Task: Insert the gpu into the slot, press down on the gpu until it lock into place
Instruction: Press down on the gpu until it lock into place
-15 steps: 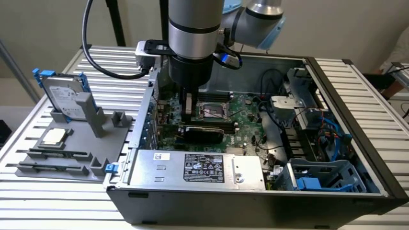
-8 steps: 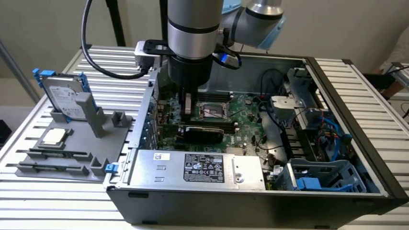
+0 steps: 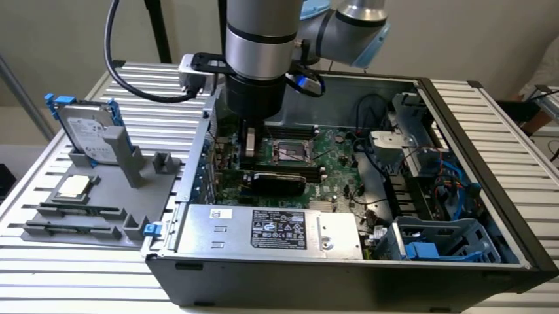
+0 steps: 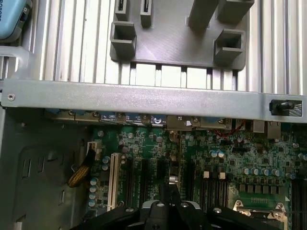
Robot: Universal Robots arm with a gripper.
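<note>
The thin black rectangular gpu card [image 3: 275, 181] stands on edge on the green motherboard [image 3: 336, 154], just behind the silver labelled power-supply box [image 3: 271, 229], its long axis running across the exterior view, left to right. It looks inserted (the slot beneath is hidden), so pressing seems the step in hand, and that calls for a square downward push on its top edge. The dark gripper [image 3: 251, 147] [image 4: 169, 191] hangs near it, fingers drawn together and empty.

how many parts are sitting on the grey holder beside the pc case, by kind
hard drive: 1
processor chip: 1
memory sticks: 2
total: 4
</note>
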